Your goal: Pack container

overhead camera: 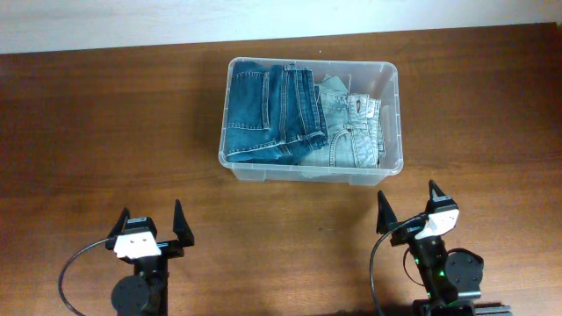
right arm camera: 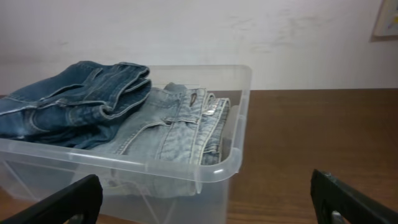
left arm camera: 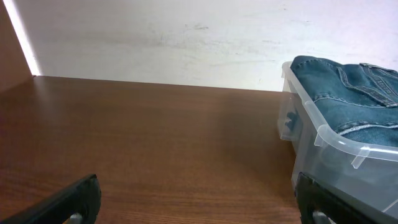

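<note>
The clear plastic container (overhead camera: 391, 83) stands at the back middle of the wooden table. It holds folded dark blue jeans (overhead camera: 268, 110) on the left and folded light blue jeans (overhead camera: 351, 132) on the right. The container (left arm camera: 329, 140) shows at the right of the left wrist view with dark jeans (left arm camera: 348, 93), and in the right wrist view (right arm camera: 217, 165) with both pairs. My left gripper (overhead camera: 154, 221) is open and empty near the front left. My right gripper (overhead camera: 408, 206) is open and empty near the front right, just in front of the container.
The brown wooden table (overhead camera: 105, 132) runs to a pale wall (overhead camera: 132, 22) at the back. A framed corner (right arm camera: 387, 18) shows on the wall in the right wrist view.
</note>
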`<state>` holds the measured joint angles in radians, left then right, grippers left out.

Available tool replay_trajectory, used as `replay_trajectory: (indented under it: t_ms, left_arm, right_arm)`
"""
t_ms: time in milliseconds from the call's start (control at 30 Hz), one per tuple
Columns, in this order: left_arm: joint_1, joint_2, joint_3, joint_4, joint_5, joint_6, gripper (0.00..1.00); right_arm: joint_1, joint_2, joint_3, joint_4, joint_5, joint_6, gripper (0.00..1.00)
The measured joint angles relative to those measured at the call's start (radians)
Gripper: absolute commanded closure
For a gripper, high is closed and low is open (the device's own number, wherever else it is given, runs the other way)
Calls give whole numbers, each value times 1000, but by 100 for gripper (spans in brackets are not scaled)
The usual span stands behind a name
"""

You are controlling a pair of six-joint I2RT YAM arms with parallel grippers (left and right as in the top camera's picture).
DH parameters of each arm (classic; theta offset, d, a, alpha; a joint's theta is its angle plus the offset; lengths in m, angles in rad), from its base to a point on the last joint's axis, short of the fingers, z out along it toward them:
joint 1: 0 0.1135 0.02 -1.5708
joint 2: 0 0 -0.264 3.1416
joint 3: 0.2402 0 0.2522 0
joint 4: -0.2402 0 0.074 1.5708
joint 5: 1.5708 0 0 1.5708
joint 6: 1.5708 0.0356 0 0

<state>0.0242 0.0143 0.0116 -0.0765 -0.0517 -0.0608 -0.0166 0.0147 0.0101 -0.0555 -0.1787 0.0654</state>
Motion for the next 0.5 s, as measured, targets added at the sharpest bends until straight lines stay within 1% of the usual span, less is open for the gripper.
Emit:
replay_trajectory:
  t_ms: [500]
  left_arm:
    - [0, 0, 0, 0, 0, 0, 1]
  right_arm:
    - [14, 0, 0, 0, 0, 0, 1]
